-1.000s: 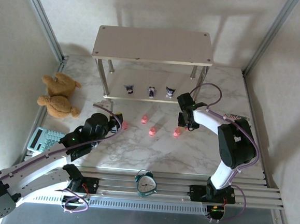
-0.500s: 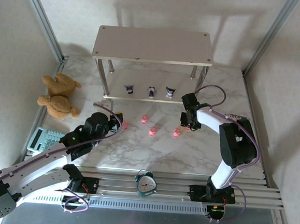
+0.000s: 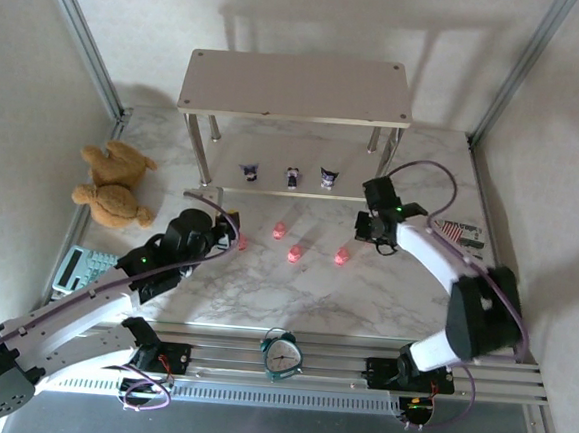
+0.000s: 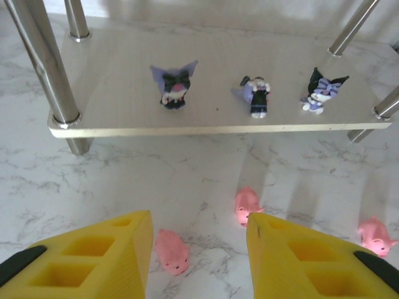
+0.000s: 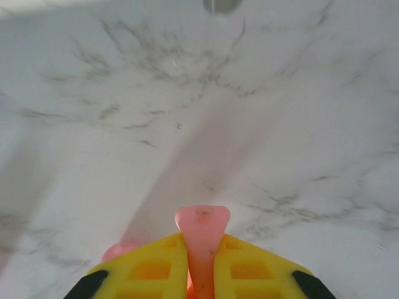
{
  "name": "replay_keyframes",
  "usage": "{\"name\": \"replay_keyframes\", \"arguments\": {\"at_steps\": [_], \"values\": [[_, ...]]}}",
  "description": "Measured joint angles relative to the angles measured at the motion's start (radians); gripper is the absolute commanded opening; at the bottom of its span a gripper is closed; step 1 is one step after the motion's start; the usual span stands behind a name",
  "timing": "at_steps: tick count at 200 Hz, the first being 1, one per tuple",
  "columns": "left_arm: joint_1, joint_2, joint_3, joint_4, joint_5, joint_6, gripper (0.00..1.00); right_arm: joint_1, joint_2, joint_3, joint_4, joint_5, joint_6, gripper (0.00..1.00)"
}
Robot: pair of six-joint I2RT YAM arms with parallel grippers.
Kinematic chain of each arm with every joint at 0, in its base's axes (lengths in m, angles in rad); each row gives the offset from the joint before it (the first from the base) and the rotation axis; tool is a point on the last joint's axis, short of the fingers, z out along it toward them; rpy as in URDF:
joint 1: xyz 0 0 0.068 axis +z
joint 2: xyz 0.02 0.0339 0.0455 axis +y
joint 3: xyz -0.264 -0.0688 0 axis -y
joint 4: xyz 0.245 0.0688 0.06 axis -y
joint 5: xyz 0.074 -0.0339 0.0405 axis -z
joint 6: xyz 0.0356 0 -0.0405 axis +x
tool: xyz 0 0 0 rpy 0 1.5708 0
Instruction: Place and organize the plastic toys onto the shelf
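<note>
**Two robot arms over a marble table, one pinching a pink toy**

A white marble table sits between pale walls, with metal frame posts at the back corners. At the back stands the two-tier shelf. Three purple-and-white figurines stand in a row on its lower board. Four pink pig toys lie on the marble in front of it.

The left arm reaches in high. Its left gripper is spread, with one pig lying on the table below the yellow fingers. The right arm bends in from the right. The right gripper is pressed together on a fifth pink pig, in front of the shelf's right end.

The fingers hide most of that toy. A blurred pink spot beside it cannot be identified.
</note>
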Motion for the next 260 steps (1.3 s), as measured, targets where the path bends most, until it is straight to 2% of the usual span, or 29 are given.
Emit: {"name": "replay_keyframes", "arguments": {"at_steps": [32, 64, 104, 155, 196, 260], "values": [[0.000, 0.027, 0.142, -0.024, 0.000, 0.030, 0.45, 0.000, -0.190, 0.234, -0.125, 0.003, -0.040, 0.14], [0.004, 0.067, 0.277, -0.029, 0.001, 0.064, 0.47, 0.000, -0.215, 0.541, -0.193, 0.001, -0.100, 0.15], [0.011, 0.151, 0.416, -0.039, 0.010, 0.106, 0.48, 0.000, -0.058, 0.876, -0.273, 0.002, -0.177, 0.16], [0.046, 0.179, 0.451, -0.053, 0.062, 0.128, 0.49, -0.002, 0.242, 1.213, -0.380, 0.003, -0.245, 0.16], [0.079, 0.179, 0.451, -0.069, 0.096, 0.128, 0.49, -0.006, 0.378, 1.367, -0.433, 0.005, -0.267, 0.16], [0.112, 0.179, 0.451, -0.073, 0.134, 0.128, 0.49, -0.022, 0.442, 1.405, -0.455, 0.012, -0.281, 0.17]]}}
